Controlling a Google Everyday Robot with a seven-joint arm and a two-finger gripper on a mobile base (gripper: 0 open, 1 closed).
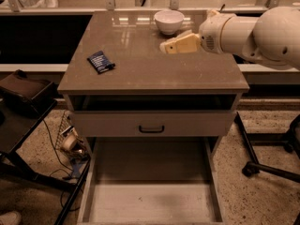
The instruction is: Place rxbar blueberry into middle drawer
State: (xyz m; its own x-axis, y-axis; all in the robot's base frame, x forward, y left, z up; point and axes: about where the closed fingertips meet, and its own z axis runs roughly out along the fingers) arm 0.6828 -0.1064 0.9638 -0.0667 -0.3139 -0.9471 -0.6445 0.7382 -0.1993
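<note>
Status: the task was not yet begun in any material sense. The rxbar blueberry [100, 62] lay flat on the cabinet top [154, 76], toward 9 o'clock on that surface and near its left edge, with nothing touching it. The middle drawer [150, 204] stood pulled out at 6 o'clock in the view, below the cabinet front, its floor bare with no bar in it. The opening step therefore appeared done; reaching, grasping, carrying and releasing all remained.

The gripper [168, 46] hung over the cabinet top at about 1 o'clock on that surface, pointing toward 9 o'clock, with the arm entering from 3 o'clock. It was well apart from the bar, which lay on the far side of the tabletop from it. It carried no visible object; whether it was spread or closed could not be told from this angle.

Other items noted: a white bowl [168, 21] at 12 o'clock on the top, just beyond the gripper and apart from it. A closed drawer front [117, 124] with a small black handle [151, 129] sat between the top and the open drawer.

Markings: the bar's dark blue wrapper carried white print, but none of it could be read. No brand name or label was legible anywhere else in view.
</note>
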